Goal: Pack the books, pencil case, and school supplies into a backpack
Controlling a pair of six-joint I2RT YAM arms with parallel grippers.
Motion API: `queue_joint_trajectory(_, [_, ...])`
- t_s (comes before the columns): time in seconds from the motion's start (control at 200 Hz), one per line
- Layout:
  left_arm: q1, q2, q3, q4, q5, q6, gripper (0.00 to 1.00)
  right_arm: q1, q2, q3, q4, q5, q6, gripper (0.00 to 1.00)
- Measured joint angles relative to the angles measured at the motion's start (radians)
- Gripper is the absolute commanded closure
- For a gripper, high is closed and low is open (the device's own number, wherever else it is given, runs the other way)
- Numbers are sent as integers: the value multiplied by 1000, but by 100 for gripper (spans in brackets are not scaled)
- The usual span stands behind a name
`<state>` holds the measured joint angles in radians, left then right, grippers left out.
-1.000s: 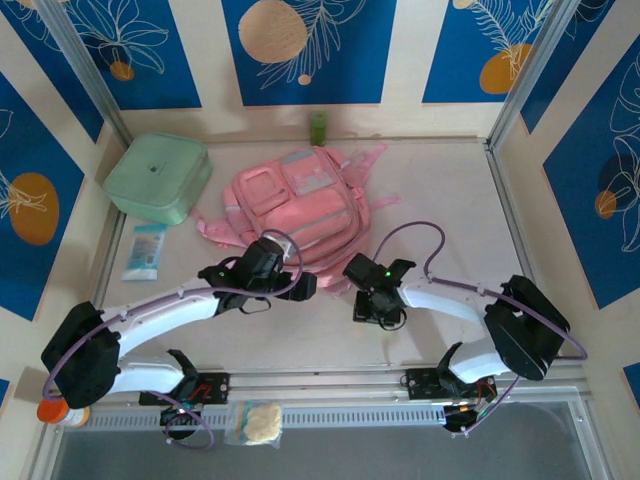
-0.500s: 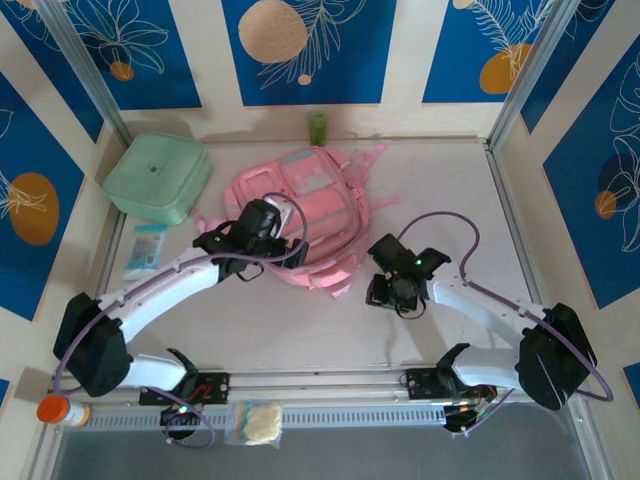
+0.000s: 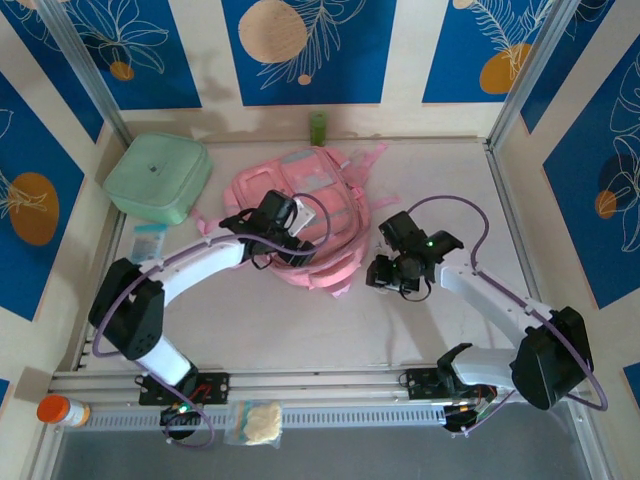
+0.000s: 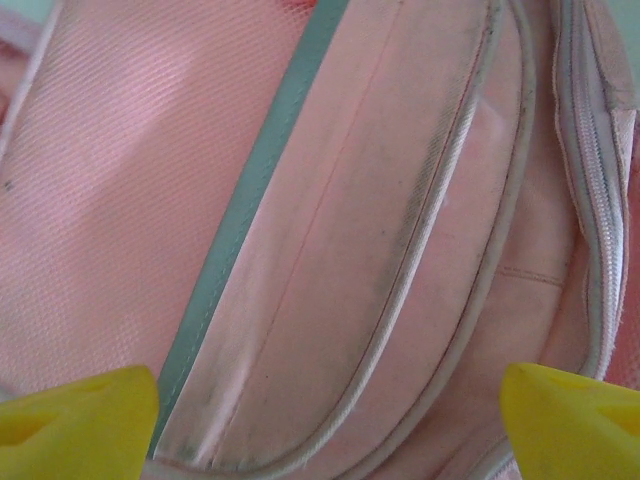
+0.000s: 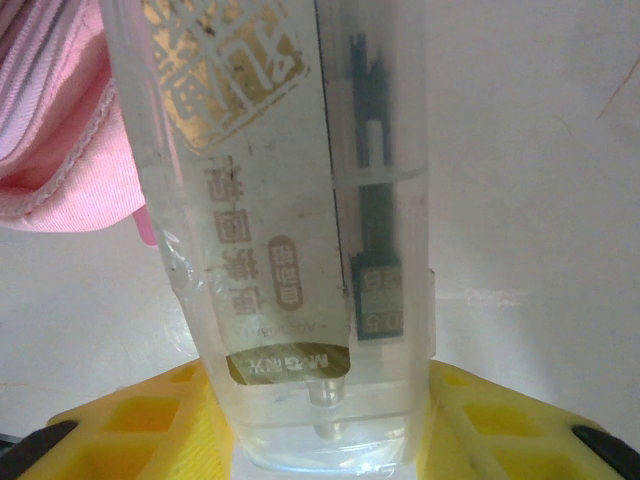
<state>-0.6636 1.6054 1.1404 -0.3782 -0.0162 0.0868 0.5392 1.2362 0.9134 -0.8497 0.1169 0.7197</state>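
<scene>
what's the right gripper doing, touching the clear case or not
Touching: right wrist view shows the clear case wedged between the yellow fingers of the right gripper.

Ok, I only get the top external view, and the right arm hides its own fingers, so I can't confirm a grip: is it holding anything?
Observer: Yes, the right gripper clamps a small clear plastic case with gold print.
Operator: And the left one?
Observer: The left gripper is open and empty, over the pale shiny panel of the pink fabric backpack.
Operator: Any zip nearby?
Observer: A white zipper runs beside that panel.
</scene>
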Motion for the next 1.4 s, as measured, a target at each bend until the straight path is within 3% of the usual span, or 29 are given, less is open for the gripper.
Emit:
queue_joint_trajectory(0.23, [-14,82,37,22,-8,79,13,-10,38,23,5,-26,-25,57])
queue_joint_trajectory(0.31, [-19,96,37,38,-22,91,9,-10,45,27,10,-32,-31,57])
queue_joint_trajectory(0.57, [-22,135,60,74,-112,137,11,-14,58,29,20,-40,-40,58])
queue_joint_trajectory(0.705, [-22,169,91,65,-137,171,17,-16,58,29,20,-40,-40,58])
queue_joint_trajectory(1.06, [-24,174,123,44,-145,201,49,-16,58,29,20,-43,-40,58])
queue_joint_trajectory(1.291, [-12,174,150,28,-125,192,58,-16,58,50,20,-52,-48,60])
queue_joint_trajectory(1.401, [-11,174,152,24,-115,179,71,-16,58,55,26,-57,-51,60])
